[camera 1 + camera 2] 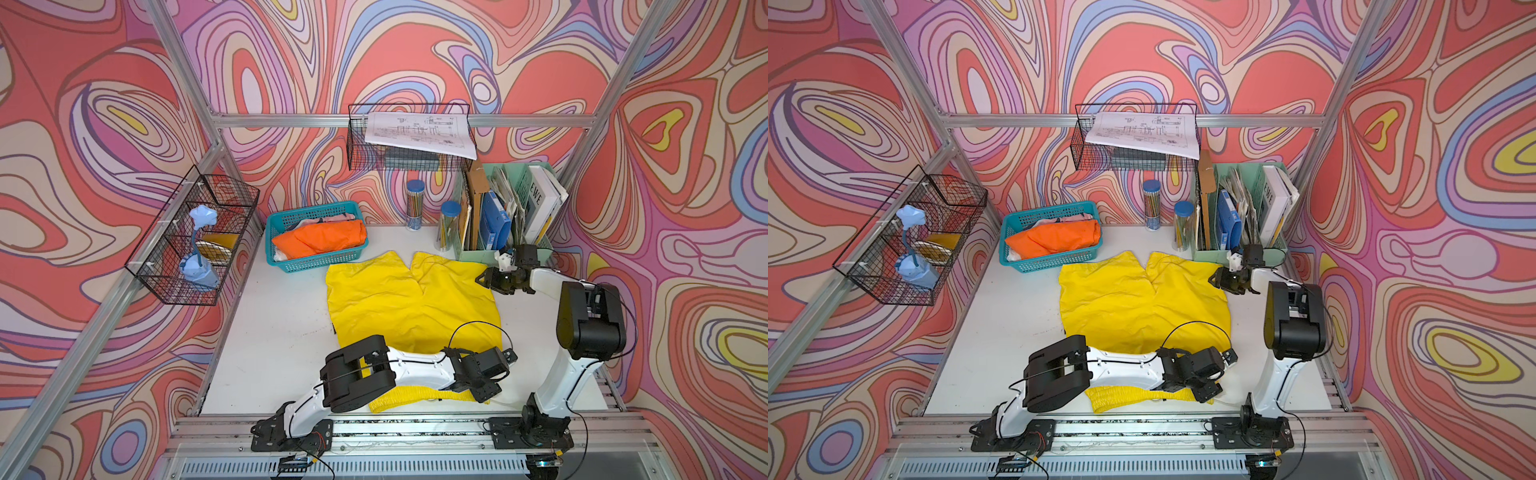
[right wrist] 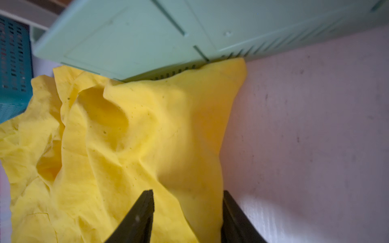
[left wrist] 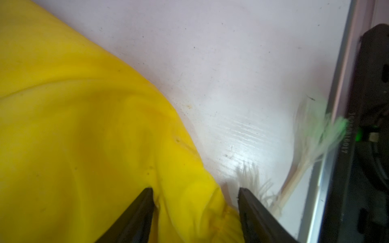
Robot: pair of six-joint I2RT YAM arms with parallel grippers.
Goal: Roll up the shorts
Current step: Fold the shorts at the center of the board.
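Two arms are reaching over one pair of yellow shorts in both top views. The garment is lying flat in the middle of the white table, with its waistband at the near edge and its two legs pointing far. The left gripper is sitting at the waistband's near right corner, and the right gripper at the far right leg's outer edge. Farther back are standing one teal basket holding an orange garment, two blue-capped tubes, one mint organizer and two wire baskets.

Only the left wrist view is showing the left gripper close up. Its jaws are standing partway apart, one tip on the shorts and one on bare table, with the cloth's edge loose between them. One pale frayed cord is lying just beside.

The right wrist view is showing the right gripper likewise part open and straddling the leg's edge, the cloth unpinched. Here the shorts are touching the organizer's base.
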